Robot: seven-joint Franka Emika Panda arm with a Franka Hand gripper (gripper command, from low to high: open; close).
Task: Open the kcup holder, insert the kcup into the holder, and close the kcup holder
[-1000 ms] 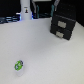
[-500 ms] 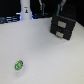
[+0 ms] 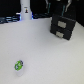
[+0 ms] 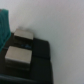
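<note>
The kcup (image 3: pixel 19 65), a small white pod with a green patterned top, lies on the white table near the front, at the exterior view's left. The kcup holder (image 3: pixel 62 26) is a black box at the back right, shut, with two pale handle plates on its front. In the wrist view the kcup holder (image 4: pixel 35 57) is close, and both pale plates (image 4: pixel 19 55) show. A dark blurred shape just above the holder looks like my gripper (image 3: pixel 60 9). Its fingers cannot be made out, and none show in the wrist view.
A tall white bottle-like object (image 3: pixel 24 10) stands at the back left of the exterior view. Dark clutter lines the table's (image 3: pixel 45 55) back edge. A teal surface (image 4: pixel 4 22) shows beside the holder in the wrist view.
</note>
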